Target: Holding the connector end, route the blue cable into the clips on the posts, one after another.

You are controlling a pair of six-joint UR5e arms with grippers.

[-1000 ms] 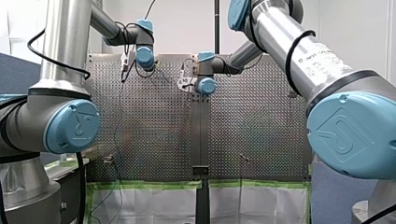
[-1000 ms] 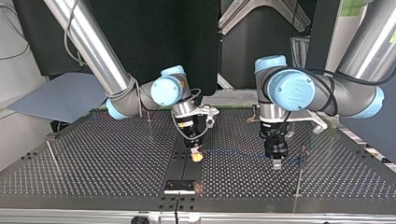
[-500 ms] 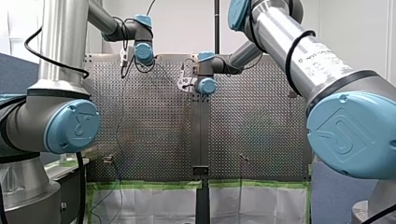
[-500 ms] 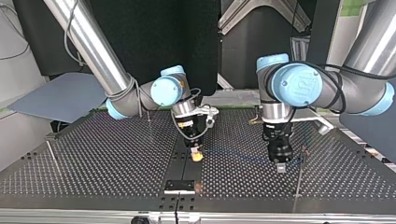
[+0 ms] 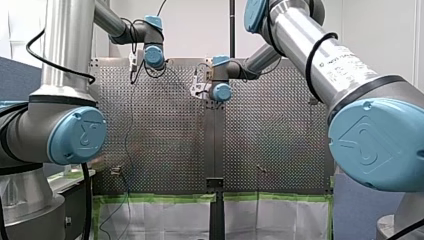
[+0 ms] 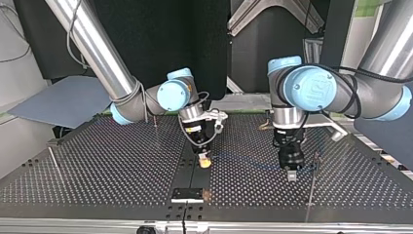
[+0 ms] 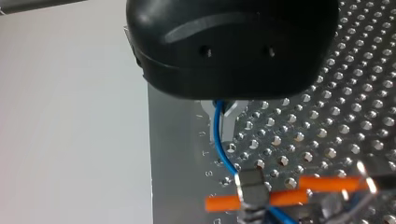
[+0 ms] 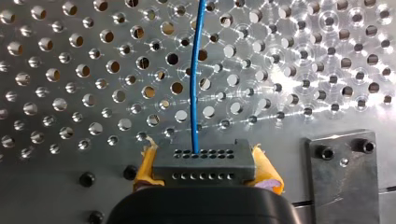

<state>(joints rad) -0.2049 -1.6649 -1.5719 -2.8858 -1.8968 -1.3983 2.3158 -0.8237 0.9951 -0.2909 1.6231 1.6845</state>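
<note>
my right gripper [image 8: 205, 166] clamped on the grey connector [image 8: 205, 156], blue cable [image 8: 195, 84] leading off it, my left gripper [image 7: 223, 106] pinched on that cable

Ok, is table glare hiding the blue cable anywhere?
Right wrist view: glare patch on the perforated table lies beside the blue cable, not over it. Left wrist view: cable plain, no glare on it. Top view: cable faint against the dark table.

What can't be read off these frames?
Left wrist view: left end effector housing hides part of the blue cable.
Left wrist view: clip cut off by the edge; cable seating unclear.
Front view: right end effector and connector hidden behind its wrist joint.
Top view: post and its clip too small.
</note>
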